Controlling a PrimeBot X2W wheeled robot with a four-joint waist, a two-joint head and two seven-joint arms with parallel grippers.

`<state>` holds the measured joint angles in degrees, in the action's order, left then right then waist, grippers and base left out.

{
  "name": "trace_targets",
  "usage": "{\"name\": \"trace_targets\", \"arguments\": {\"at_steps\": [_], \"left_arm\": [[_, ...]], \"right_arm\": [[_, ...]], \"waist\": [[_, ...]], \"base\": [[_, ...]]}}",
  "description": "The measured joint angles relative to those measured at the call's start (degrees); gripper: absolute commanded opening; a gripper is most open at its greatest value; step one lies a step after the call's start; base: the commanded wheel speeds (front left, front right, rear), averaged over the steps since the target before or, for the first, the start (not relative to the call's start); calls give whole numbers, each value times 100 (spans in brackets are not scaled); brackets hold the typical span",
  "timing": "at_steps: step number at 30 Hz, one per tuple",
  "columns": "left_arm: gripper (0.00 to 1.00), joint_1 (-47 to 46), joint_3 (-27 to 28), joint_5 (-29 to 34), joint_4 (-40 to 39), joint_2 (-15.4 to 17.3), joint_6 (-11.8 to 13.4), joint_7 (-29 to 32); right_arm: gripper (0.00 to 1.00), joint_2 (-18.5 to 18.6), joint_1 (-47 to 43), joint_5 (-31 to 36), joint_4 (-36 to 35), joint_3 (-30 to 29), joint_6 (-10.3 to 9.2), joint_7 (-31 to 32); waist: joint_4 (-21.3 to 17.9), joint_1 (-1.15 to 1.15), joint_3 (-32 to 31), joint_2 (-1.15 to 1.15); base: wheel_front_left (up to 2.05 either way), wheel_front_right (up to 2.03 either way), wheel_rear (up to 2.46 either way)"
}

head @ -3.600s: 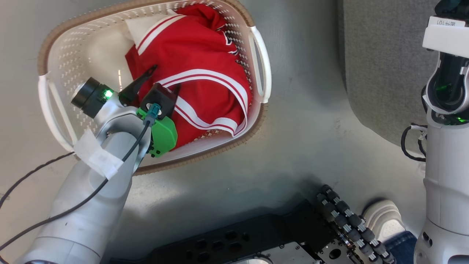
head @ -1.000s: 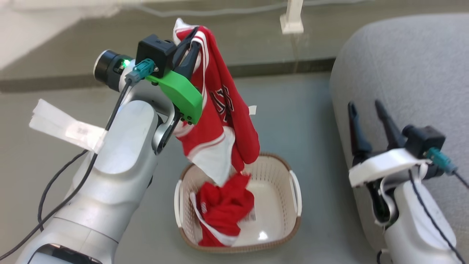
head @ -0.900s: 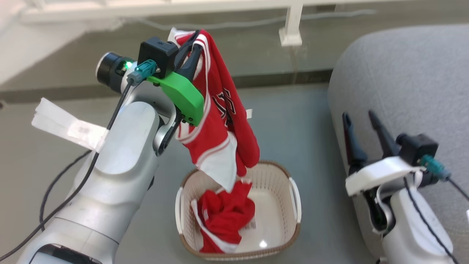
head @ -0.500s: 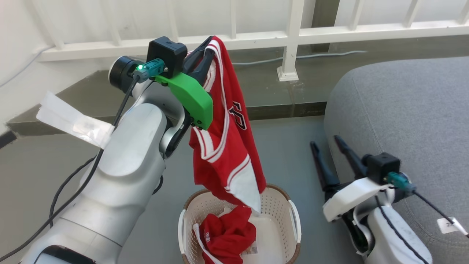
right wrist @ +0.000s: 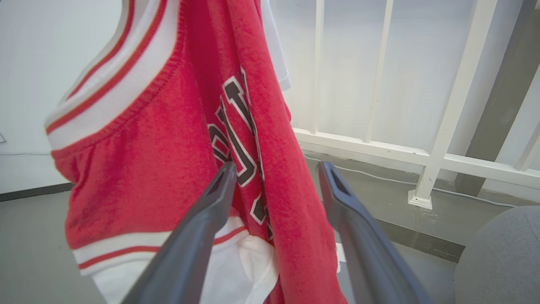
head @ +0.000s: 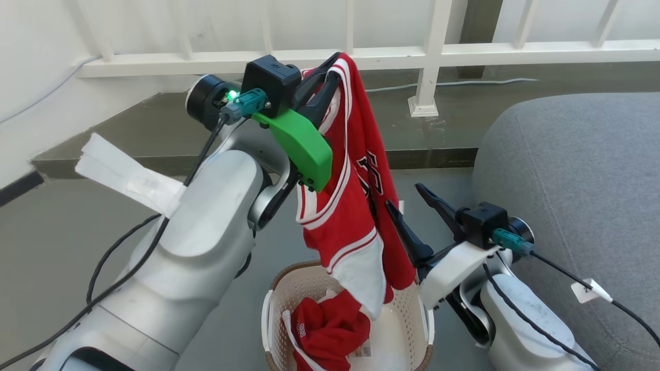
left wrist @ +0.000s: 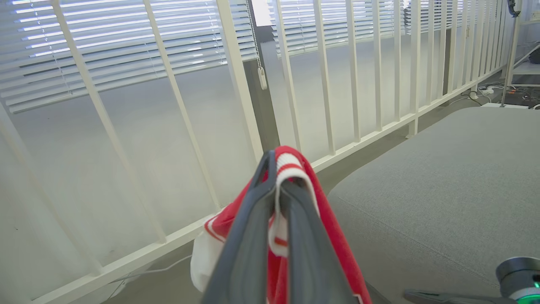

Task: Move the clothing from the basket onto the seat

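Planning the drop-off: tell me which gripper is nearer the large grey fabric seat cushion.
Right. The right gripper, open, hovers beside the rounded edge of the grey fabric seat cushion, by the hanging red white-trimmed jersey. The left gripper, shut on that jersey, is raised farther away.

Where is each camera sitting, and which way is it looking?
Head view: on the robot's head, looking forward and down at basket, seat and railing; both arms show, left gripper holding up the jersey, right gripper open near it.
Left wrist view: on the left wrist, looking along its shut fingers toward railing and seat.
Right wrist view: on the right wrist, looking along its open fingers at the jersey.
Shared: all three show jersey and railing.
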<state>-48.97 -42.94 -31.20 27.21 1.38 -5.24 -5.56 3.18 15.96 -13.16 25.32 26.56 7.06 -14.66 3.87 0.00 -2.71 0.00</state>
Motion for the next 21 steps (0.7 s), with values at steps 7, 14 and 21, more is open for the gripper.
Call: {"name": "trace_targets", "arguments": {"at_steps": [7,14,21], "left_arm": [[0,-1,-263,-41,-323,4,76,5],[0,-3,-452,-100,-634,5,157,37],[0,-3,-564,-233,-811,9,282,80]], "right_arm": [[100,10,183,-49,223,140,0,1],[100,12,376,-40,455,207,0,1],[100,16,539,-8,691,292,0,1]], "waist": [[45,0,12,0],[47,0,27,0],[53,0,54,0]], "base": [[0,0,0],[0,0,0],[0,0,0]]}}
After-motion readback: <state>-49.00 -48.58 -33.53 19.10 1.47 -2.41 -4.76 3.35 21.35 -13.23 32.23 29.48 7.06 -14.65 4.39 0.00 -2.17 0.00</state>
